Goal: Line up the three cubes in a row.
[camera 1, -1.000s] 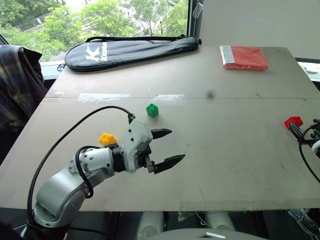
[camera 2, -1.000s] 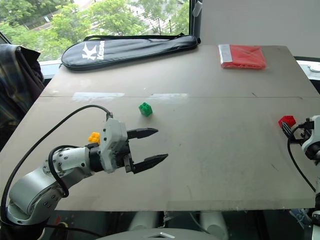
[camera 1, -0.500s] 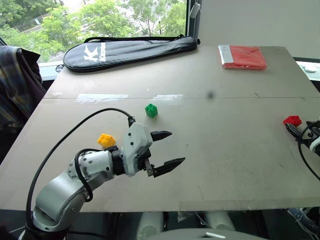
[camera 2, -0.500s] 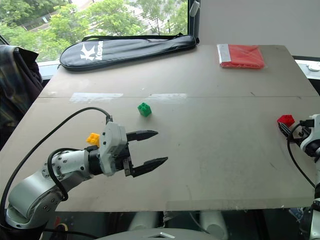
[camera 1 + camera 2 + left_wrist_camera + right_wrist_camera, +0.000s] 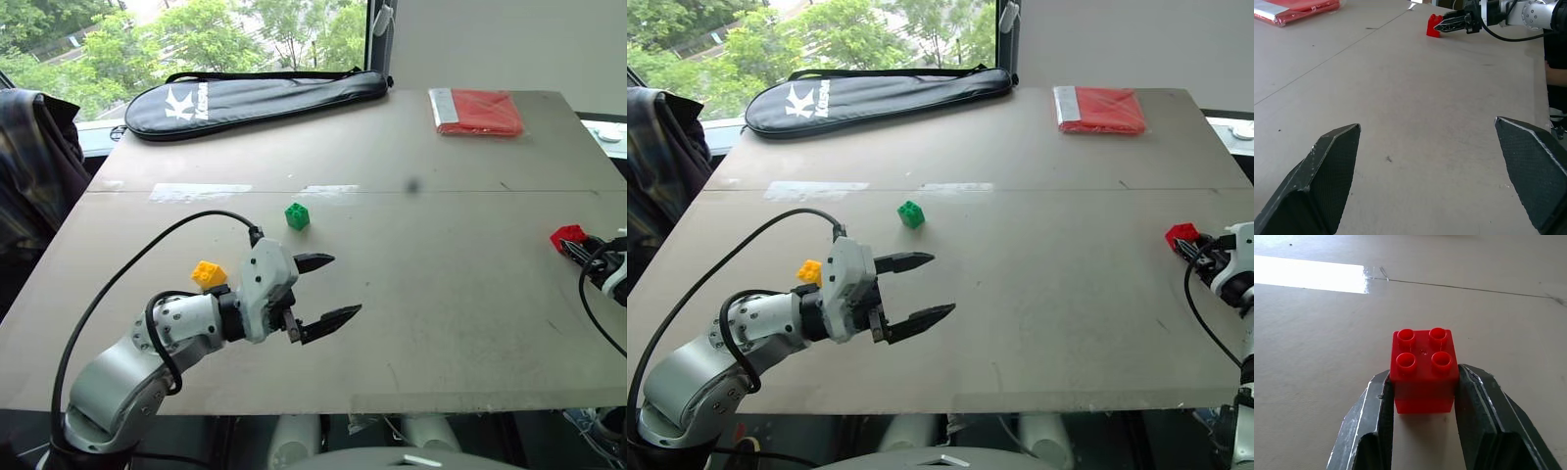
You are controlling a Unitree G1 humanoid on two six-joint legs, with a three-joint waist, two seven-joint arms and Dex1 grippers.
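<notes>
Red cube clamped in our right end effector (image 5: 1422, 431), far right of counter (image 5: 441, 294).
Green cube (image 5: 298, 215) & yellow cube (image 5: 208, 274) lie well left, by our wide-open left end effector (image 5: 323, 291).

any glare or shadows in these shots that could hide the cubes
Right wrist view: a bright glare patch on the table, well clear of the red cube, whose studs read sharply. Left eye view: faint sheen strips on the tabletop near the green cube; the yellow cube casts only soft shadow.

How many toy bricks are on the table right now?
3. Yellow brick beside the left arm; green brick mid-table; red brick near the right edge, gripped by the right claw.
</notes>
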